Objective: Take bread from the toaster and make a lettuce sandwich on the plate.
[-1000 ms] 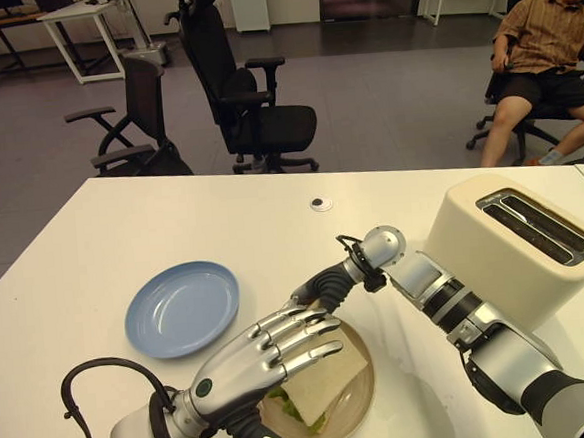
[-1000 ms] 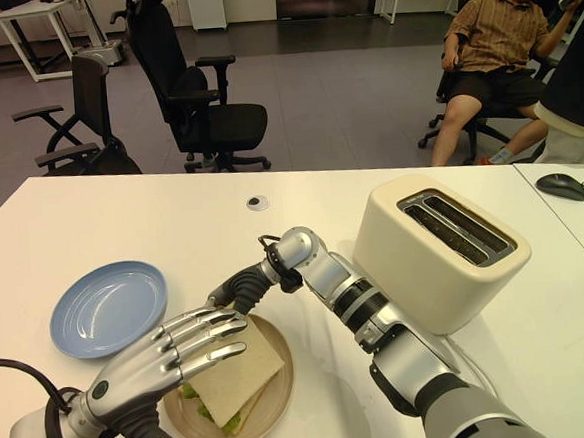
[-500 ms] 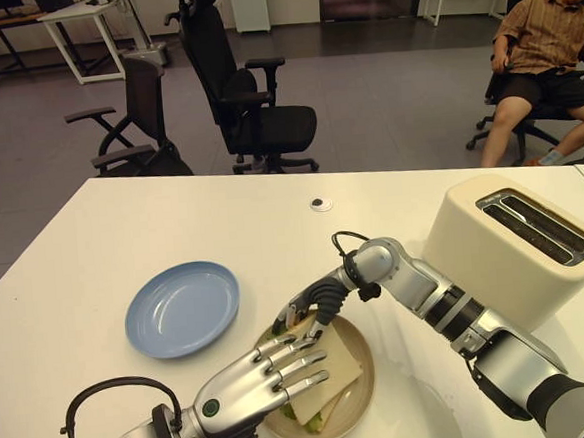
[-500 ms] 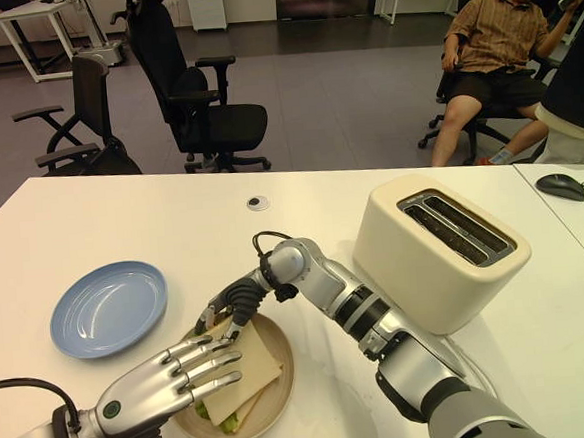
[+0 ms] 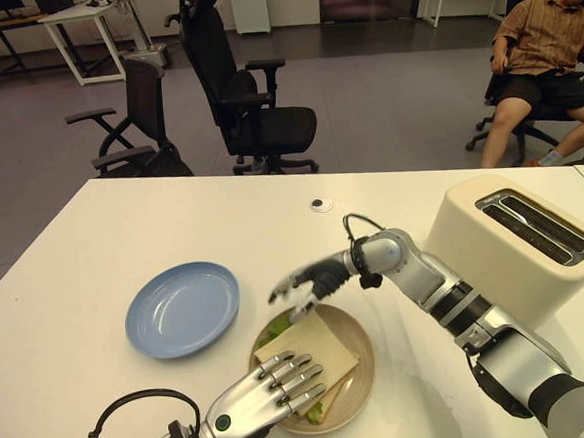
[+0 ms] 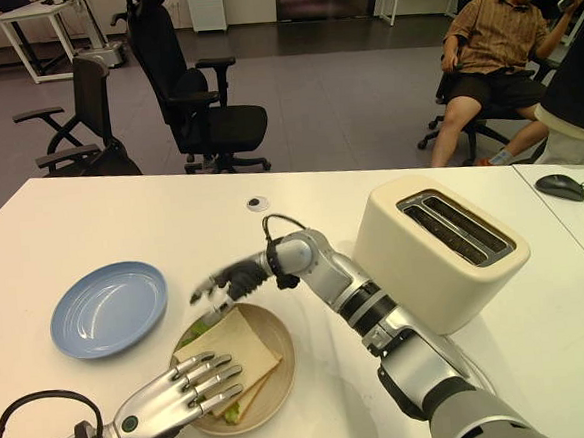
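– Now that the silver left hand [image 5: 269, 391] has slid back, fingers flat and empty, what remains?
– Little. Square white bread slice [image 5: 313, 343] lies on green lettuce [image 5: 273, 331] on the round tan plate [image 5: 369, 374]. Beyond, right hand [image 5: 301, 278] has lifted clear, fingers spread, empty. Sandwich looks assembled.

Toaster [image 5: 505, 249] blocking right side, blue plate [image 5: 183, 309] at left, left hand [image 5: 269, 396] and right hand [image 5: 306, 278] over tan plate [image 5: 363, 379]

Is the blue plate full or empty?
Empty. The blue plate shows only its bare blue inside. The sandwich lies on the tan plate beside it.
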`<state>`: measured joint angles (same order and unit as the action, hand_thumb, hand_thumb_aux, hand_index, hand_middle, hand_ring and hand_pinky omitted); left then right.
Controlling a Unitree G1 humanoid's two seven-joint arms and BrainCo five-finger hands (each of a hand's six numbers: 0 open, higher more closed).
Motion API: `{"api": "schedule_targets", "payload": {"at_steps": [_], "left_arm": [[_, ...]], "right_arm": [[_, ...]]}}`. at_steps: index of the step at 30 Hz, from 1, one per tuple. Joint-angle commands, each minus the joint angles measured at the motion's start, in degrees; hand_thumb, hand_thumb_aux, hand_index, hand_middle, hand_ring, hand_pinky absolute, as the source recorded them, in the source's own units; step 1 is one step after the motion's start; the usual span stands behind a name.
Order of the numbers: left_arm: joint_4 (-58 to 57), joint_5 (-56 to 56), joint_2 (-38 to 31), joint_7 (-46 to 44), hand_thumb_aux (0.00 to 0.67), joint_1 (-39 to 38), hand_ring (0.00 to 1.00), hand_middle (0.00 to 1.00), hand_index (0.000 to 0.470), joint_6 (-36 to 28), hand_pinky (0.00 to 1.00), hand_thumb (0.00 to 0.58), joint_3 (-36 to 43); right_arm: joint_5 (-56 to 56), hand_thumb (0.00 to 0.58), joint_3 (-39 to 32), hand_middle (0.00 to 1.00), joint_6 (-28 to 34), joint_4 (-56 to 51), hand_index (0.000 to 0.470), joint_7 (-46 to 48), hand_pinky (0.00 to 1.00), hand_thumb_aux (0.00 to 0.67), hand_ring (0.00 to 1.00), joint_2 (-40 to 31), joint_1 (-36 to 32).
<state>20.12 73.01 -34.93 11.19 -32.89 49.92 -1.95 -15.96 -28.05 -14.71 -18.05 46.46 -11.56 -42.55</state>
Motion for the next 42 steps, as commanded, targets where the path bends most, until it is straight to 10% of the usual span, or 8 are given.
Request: {"api": "schedule_targets", "payload": {"at_steps": [1, 14, 15, 16, 17, 18, 31, 42], "left_arm": [[-8.0, 3.3, -3.3, -0.5, 0.0, 0.9, 0.0, 0.0, 0.0, -2.6, 0.0, 0.0, 5.5], [-7.1, -26.4, -5.2, 1.6, 0.0, 12.1, 0.0, 0.0, 0.0, -0.9, 0.0, 0.0, 6.7], [-4.2, -29.2, -5.2, 3.4, 0.0, 11.8, 0.0, 0.0, 0.0, 0.1, 0.0, 0.0, 2.7], [-1.4, -32.3, -5.3, 4.6, 0.034, 11.6, 0.58, 0.58, 0.024, 0.7, 0.58, 0.058, -1.8], [0.5, -35.4, -5.8, 4.8, 0.478, 11.3, 1.0, 1.0, 0.335, 1.2, 1.0, 0.532, -6.1], [0.6, -39.3, -6.8, 4.5, 0.586, 10.5, 1.0, 1.0, 0.411, 2.3, 1.0, 0.571, -9.5], [-18.0, -45.0, -18.5, -25.0, 0.67, 4.0, 1.0, 1.0, 0.47, 2.6, 1.0, 0.58, 4.1], [-33.1, -7.7, 1.0, -4.0, 0.67, 30.0, 1.0, 1.0, 0.47, -10.1, 1.0, 0.58, 22.3]], "right_arm": [[4.1, 0.0, 6.2, 0.0, -0.4, 8.5, 0.0, -4.4, 0.0, 0.0, 0.0, -0.5, 1.5], [8.7, 0.0, 19.8, 0.0, 0.2, 34.2, 0.0, -3.4, 0.0, 0.0, 0.0, -20.1, 24.5], [8.5, 0.0, 20.9, 0.44, 0.3, 36.0, 0.0, -3.6, 0.44, 0.0, 0.44, -21.5, 26.8], [8.0, 0.0, 22.5, 1.0, 0.5, 37.9, 0.0, -4.0, 1.0, 0.0, 1.0, -22.8, 29.0], [7.5, 0.526, 24.2, 1.0, 0.7, 39.9, 0.326, -4.3, 1.0, 0.465, 1.0, -24.2, 31.4], [7.2, 0.58, 26.0, 1.0, 0.8, 42.0, 0.47, -4.0, 1.0, 0.67, 1.0, -26.1, 34.5], [2.2, 0.58, 15.4, 1.0, -1.6, 42.9, 0.47, 6.7, 1.0, 0.67, 1.0, -36.2, 53.9], [-15.7, 0.58, 4.3, 1.0, 4.9, 18.0, 0.47, -11.9, 1.0, 0.67, 1.0, -20.5, 48.2]]}}
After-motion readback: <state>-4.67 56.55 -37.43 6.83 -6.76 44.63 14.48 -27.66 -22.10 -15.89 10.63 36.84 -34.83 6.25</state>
